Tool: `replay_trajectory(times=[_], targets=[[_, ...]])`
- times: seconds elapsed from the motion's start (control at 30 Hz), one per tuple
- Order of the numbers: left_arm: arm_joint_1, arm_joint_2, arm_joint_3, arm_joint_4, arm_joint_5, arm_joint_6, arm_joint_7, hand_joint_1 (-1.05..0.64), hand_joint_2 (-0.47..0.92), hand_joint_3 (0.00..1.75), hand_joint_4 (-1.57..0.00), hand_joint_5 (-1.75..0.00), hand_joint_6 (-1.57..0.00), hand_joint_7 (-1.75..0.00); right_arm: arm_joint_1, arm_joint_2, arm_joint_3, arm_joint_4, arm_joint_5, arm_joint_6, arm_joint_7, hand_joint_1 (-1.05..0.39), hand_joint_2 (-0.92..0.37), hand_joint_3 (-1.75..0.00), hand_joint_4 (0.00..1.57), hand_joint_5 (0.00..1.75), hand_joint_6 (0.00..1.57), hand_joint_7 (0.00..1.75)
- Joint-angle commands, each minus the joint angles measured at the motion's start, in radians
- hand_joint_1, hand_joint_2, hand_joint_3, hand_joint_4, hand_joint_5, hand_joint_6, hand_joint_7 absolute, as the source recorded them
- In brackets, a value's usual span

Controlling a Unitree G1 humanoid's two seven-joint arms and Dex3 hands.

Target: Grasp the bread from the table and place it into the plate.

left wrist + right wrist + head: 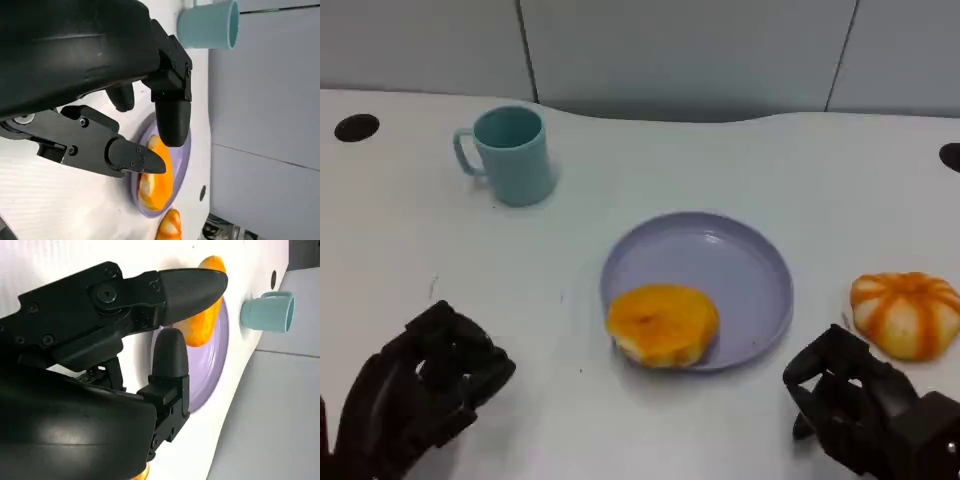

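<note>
A round yellow-orange bread [662,324] lies on the front-left rim of the lavender plate [730,265], partly overhanging the edge. My left hand [420,395] hovers low at the front left, apart from the plate, fingers nearly closed and holding nothing. My right hand [865,405] sits at the front right, just off the plate's rim, also empty. In the left wrist view the fingers [170,117] are nearly closed in front of the bread [157,185] and plate [182,160]. The right wrist view shows the bread [205,322] on the plate [210,370] beyond my fingers [190,287].
A teal mug [510,155] stands at the back left. An orange-and-white striped bun [905,313] lies on the table right of the plate, just beyond my right hand. Dark cable holes [356,127] mark the table's far corners.
</note>
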Motion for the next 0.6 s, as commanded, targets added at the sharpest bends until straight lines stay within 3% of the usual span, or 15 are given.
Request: replay_trajectory(times=[0.03,0.6], targets=[[-0.006,0.003,0.011,0.020,0.017,-0.019,0.000,-0.11,0.92,0.12,-0.66,-1.75,-0.49,-1.75,0.000,-0.019,-0.019,-0.001,0.012,-0.010,0.003,-0.29,-0.92,-0.33,0.62,1.75,0.38,1.75],[-0.046,0.009,0.018,0.102,0.055,-0.047,-0.006,-0.10,0.91,0.11,-0.71,-1.75,-0.53,-1.75,-0.016,-0.023,-0.027,0.008,0.015,0.017,0.000,-0.27,-0.92,-0.33,0.62,1.75,0.38,1.75]])
